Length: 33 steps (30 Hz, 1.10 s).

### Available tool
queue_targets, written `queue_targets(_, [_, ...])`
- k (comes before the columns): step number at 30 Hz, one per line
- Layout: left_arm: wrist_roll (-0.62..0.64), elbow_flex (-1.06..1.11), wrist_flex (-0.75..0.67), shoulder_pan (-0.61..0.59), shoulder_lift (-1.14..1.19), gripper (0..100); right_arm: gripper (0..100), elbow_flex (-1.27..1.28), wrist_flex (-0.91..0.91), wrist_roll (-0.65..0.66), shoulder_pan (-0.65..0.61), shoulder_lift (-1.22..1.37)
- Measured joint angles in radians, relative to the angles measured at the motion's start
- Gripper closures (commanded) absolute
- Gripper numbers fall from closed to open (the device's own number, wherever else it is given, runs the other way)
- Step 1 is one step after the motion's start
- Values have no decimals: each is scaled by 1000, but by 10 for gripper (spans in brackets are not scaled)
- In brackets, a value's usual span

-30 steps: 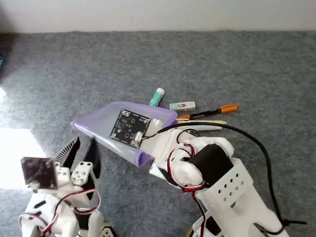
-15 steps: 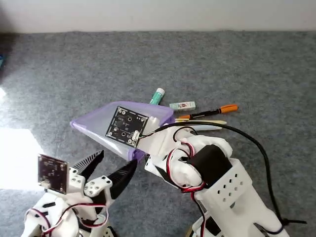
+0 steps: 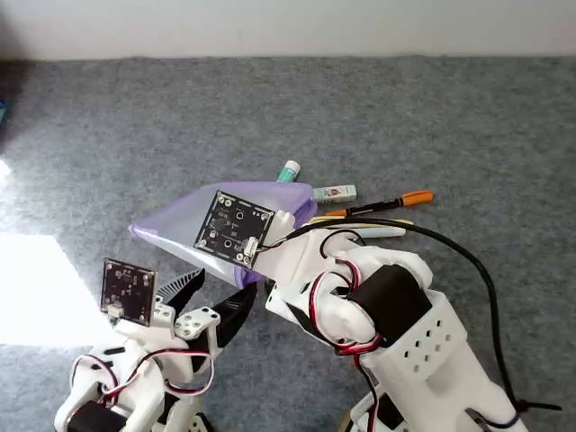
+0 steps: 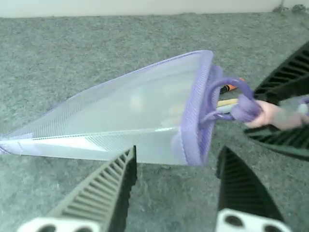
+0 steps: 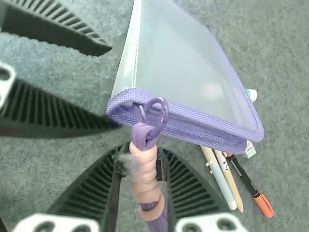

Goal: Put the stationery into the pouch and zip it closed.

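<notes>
Pouch: purple pouch [image 3: 171,225] near the high view's middle, outside it the pens [image 3: 387,205] and glue stick [image 3: 288,171].
Right gripper [image 5: 142,159]: clamped on the pouch's pull tab [image 5: 142,169].
Left gripper [image 4: 177,154]: spread wide, just beside the pouch's zip end.

Clear purple pouch [image 3: 171,227] tilted, pens [image 3: 378,207] nr it

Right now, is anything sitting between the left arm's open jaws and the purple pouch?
Nothing visible. In the left wrist view, the pouch corner lies just ahead of the open left jaws, with bare carpet between. The right jaws grip the zip pull beside that path, not across it.
</notes>
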Motion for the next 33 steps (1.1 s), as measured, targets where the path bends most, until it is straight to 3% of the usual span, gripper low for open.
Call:
queue_targets(19, [0,5,-9,9,0,801,991,0,31,0,0,0])
queue_targets(25, [0,5,-9,89,0,801,991,0,31,0,0,0])
queue_targets(33, [0,20,-21,51,0,801,991,0,31,0,0,0])
